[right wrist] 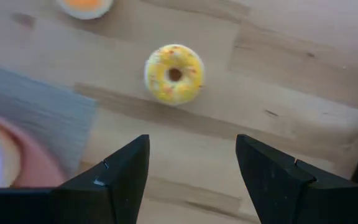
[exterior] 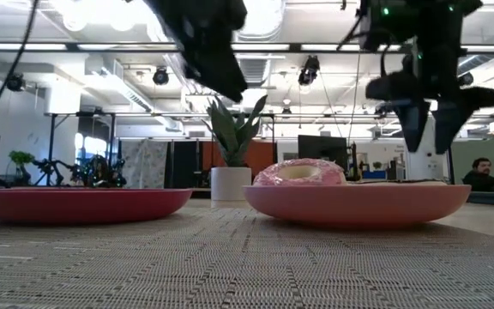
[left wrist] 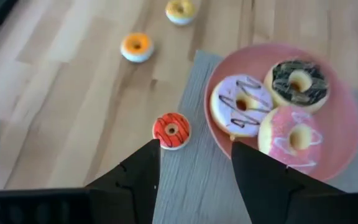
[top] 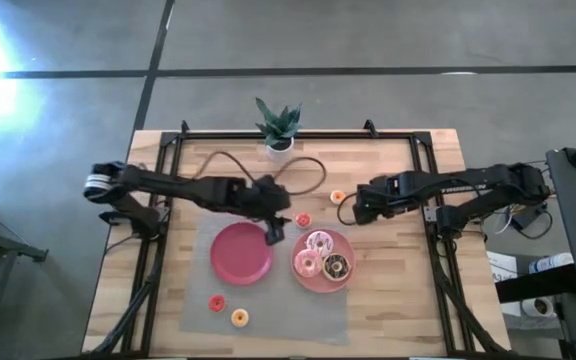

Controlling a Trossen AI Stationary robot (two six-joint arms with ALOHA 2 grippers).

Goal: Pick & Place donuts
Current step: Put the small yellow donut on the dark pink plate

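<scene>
Wooden table (top: 398, 300) | plates: 2 | pink plate (top: 344, 278): 3 donuts (top: 320, 254) | both jaws released

Low view: both arms cut off at top edge, only the left gripper (exterior: 221, 60) and right gripper (exterior: 436, 112) lower parts show. Red plate (exterior: 80, 204) clipped at left edge. Pink plate (exterior: 354, 204) rim hides most of what's in it; only one pink donut (exterior: 300, 172) top shows, other two hidden. Small donuts not visible there.

Right wrist: orange donut (right wrist: 84, 5) cut by top edge, pink plate (right wrist: 23, 155) blurred and cut at frame edge.

Left wrist: yellow donut (left wrist: 180, 9) partly cut by top edge.

High view: small donuts by mat (top: 268, 300) corner too small for detail; right arm's yellow donut hidden under arm.
</scene>
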